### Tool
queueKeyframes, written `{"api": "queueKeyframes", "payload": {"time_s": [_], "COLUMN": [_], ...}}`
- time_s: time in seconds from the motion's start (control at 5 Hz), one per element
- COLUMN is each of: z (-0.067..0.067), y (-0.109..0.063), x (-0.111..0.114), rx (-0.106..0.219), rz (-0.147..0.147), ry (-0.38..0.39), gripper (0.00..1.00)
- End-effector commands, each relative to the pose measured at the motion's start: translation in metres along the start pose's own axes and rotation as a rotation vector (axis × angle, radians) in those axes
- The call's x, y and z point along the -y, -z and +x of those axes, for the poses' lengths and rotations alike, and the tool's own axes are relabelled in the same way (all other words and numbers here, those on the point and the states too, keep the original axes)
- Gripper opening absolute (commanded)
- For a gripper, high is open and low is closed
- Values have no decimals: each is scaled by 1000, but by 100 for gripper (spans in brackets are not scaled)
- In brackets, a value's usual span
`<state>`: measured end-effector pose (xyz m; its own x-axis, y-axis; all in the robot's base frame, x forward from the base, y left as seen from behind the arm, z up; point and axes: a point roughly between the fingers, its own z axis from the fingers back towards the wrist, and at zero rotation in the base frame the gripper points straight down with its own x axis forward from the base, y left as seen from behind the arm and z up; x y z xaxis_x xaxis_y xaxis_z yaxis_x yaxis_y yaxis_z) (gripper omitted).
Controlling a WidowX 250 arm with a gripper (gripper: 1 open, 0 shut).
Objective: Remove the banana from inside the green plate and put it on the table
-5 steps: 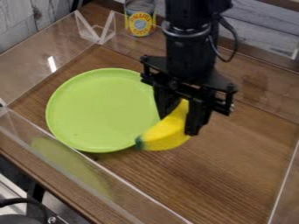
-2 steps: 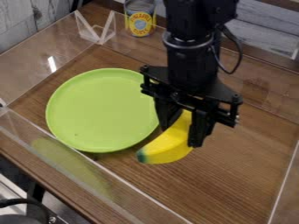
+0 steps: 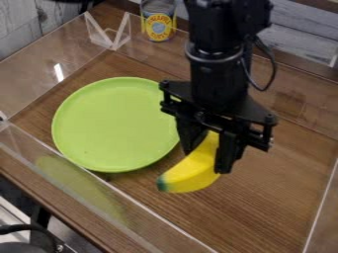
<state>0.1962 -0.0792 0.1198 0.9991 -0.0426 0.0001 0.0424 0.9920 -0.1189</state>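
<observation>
From my one camera I look down on a dark brown wood-grain desk (image 3: 278, 208) with a glossy top that picks up pale reflections. Low clear acrylic walls (image 3: 59, 178) border it; the near-left wall smears a greenish reflection of the plate (image 3: 99, 124). The plate is lime green, round and shallow, and it lies flat on the left half of the desk with nothing in it. The black arm (image 3: 222, 44) comes straight down right of the plate's rim. Its pincer (image 3: 218, 153) points down, narrow, clamped on the upper end of the banana (image 3: 196, 173). The banana hangs tilted, outside the plate, just beside its lower right rim. Its lower end with the dark green tip (image 3: 164, 184) is at the desk surface; I cannot tell whether it touches. Behind the rear wall I see a yellow-labelled can (image 3: 158, 24), and a small clear triangular stand (image 3: 106, 35) left of it. At upper right the room shows only a grey surface (image 3: 310, 40) beyond the wall.
</observation>
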Motion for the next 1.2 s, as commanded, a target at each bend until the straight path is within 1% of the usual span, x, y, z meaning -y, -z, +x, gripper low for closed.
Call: {"api": "queueKeyframes", "payload": {"time_s": [0.0, 1.0], "z": [1, -6], "y": [-9, -1], "x": [5, 16], "rx": [47, 65], "rz": [-17, -41], "ry": [12, 32], "gripper": [0, 0]}}
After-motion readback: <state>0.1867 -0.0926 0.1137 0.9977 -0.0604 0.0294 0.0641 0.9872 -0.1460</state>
